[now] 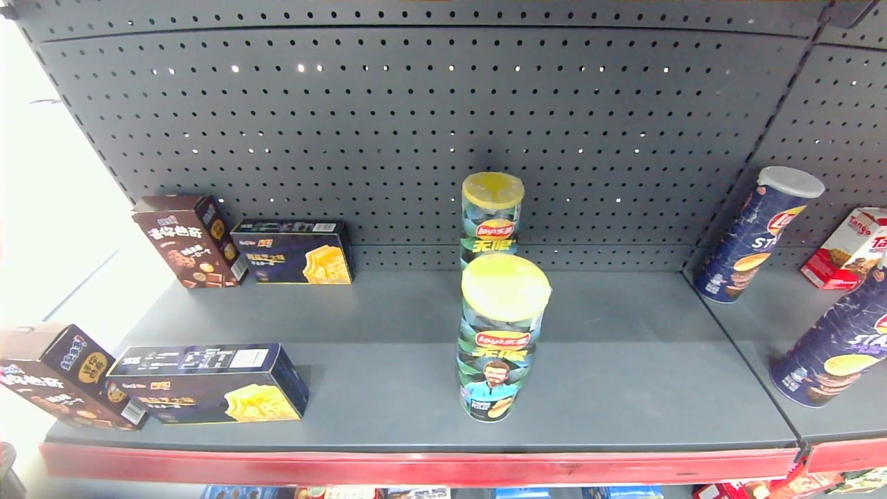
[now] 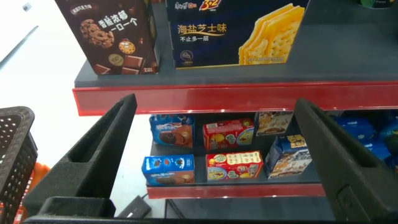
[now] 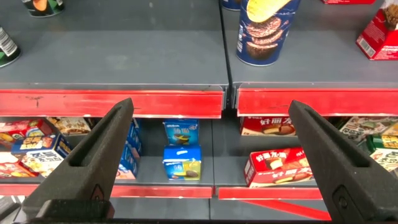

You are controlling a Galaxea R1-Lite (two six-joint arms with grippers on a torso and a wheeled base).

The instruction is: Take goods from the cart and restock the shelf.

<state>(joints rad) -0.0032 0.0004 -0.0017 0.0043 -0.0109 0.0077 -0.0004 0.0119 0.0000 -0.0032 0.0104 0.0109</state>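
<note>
Two green chip cans with yellow lids stand mid-shelf, the front can before the rear can. The grey shelf deck has a red front edge. My left gripper is open and holds nothing; it hangs in front of the red edge, below a brown cookie box and a dark blue cracker box. My right gripper is open too, facing the red edge, with a blue chip can above and to one side. A black mesh basket shows beside the left gripper.
Brown cookie boxes and blue cracker boxes line the shelf's left side. Blue cans and a red box stand on the right bay. Lower shelves hold small boxes. Bare deck lies either side of the green cans.
</note>
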